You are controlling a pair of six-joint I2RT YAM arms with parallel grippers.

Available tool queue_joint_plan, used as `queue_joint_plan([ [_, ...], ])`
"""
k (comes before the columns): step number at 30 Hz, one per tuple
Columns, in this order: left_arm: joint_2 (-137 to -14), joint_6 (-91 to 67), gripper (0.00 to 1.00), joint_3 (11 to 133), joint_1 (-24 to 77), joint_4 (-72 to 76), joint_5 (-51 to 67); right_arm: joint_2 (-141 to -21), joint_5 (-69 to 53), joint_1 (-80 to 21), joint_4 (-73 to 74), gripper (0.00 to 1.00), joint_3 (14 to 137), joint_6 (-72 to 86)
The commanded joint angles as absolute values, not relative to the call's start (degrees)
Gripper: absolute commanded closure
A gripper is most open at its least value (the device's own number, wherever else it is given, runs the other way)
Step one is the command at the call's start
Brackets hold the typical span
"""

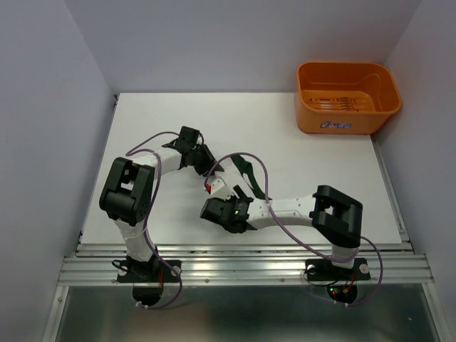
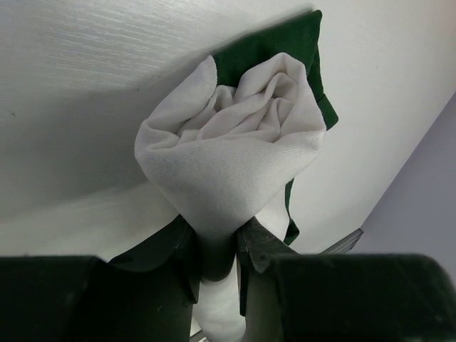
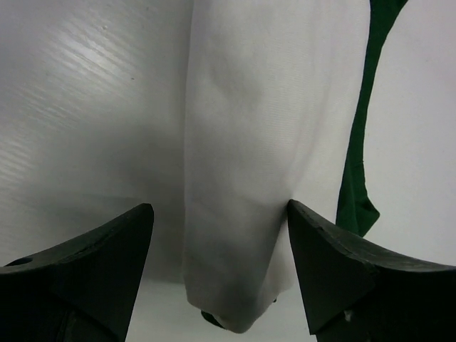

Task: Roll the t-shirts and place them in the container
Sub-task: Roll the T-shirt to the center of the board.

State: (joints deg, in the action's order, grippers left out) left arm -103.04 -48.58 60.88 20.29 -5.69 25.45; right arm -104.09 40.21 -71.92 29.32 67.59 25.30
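My left gripper [image 2: 217,248] is clenched on the t-shirt [image 2: 235,153]. It pinches a fold of white cloth right under the rolled end. The right gripper [image 3: 221,239] is released. Its jaws stand wide either side of the white cloth: the left finger [image 3: 92,271] is clear of it, and the right one [image 3: 349,271] is just at its edge.

The shirt lies on the table [image 1: 320,185], near the middle, between the two grippers. There's lots of open surface beyond it and off to the right, all the way to the orange basket [image 1: 313,121] in the far right corner. It's tighter on the near side, since the right arm's wrist sits close to the front edge. Walls box in both sides.

From above I can barely see the shirt. The grippers and purple cables [image 1: 253,167] cover most of it, leaving just a bit of white and dark green. There's also a small red spot next to it that I can't identify.

The left wrist cam is the only one showing the spiral of the roll, with green wrapped behind it. The right wrist cam shows a flat white stretch with a green strip along its right side, cut off at the top. Something dark pokes out under the near end, but I can't tell what. I can't make out any lettering anywhere.
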Motion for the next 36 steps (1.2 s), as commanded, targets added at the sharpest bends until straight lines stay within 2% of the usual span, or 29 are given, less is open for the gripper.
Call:
queue_joint_plan([
  [1,-99.6,-48.7,1.00,63.2,20.6,-8.1,24.9,-108.6,49.6,-73.0,34.5,0.20,72.6,27.7],
  [5,-99.4,-48.7,1.00,63.0,20.6,-8.0,25.1,-112.4,55.3,-73.0,40.5,0.23,75.9,32.3],
  [7,-99.4,-48.5,1.00,62.9,20.6,-8.0,25.1,-112.9,56.1,-73.0,40.4,0.30,75.8,32.9],
  [15,-100.3,-48.1,1.00,62.1,20.5,-7.8,25.7,-115.8,59.3,-73.0,41.6,0.47,76.7,34.5],
  [16,-100.2,-48.0,1.00,62.2,20.6,-7.9,25.6,-115.9,59.5,-73.0,41.5,0.57,76.6,35.3],
  [18,-100.2,-47.9,1.00,62.5,20.6,-7.9,25.6,-115.8,59.3,-73.0,41.1,0.70,76.2,35.9],
  [19,-100.2,-47.6,1.00,62.6,20.5,-7.7,25.9,-115.2,58.5,-73.0,40.8,0.86,76.0,35.9],
  [21,-100.2,-47.3,1.00,62.1,20.5,-6.5,26.9,-113.5,55.2,-73.0,38.5,0.99,74.9,35.2],
  [23,-99.9,-46.9,1.00,61.4,20.4,-5.3,28.0,-111.5,52.5,-73.0,35.0,0.99,72.9,34.5],
  [24,-99.8,-46.8,0.96,61.4,20.3,-5.3,28.0,-110.1,51.3,-73.0,33.4,0.99,71.9,34.1],
  [27,-98.3,-46.1,0.69,61.0,20.1,-5.4,27.1,-104.7,46.0,-72.2,28.5,0.99,68.5,33.3],
  [28,-97.7,-45.9,0.59,60.8,20.0,-5.4,26.8,-103.6,43.2,-71.4,27.6,0.99,67.9,33.4],
  [29,-96.4,-45.5,0.45,60.9,19.8,-5.5,26.5,-101.6,41.8,-70.5,25.9,0.99,67.1,33.1],
  [30,-95.4,-45.4,0.37,60.9,19.6,-6.0,25.8,-99.8,38.7,-70.0,23.7,0.99,65.7,32.4],
  [31,-95.4,-45.0,0.37,61.0,19.3,-6.2,25.7,-99.8,36.8,-70.0,23.6,0.99,64.9,32.3],
  [33,-93.9,-44.3,0.27,61.3,18.7,-7.2,25.1,-97.5,33.9,-69.4,20.8,0.99,63.4,31.5],
  [36,-91.4,-43.1,0.20,61.3,16.4,-9.2,24.0,-94.8,28.1,-67.7,17.7,0.99,60.5,31.9],
])
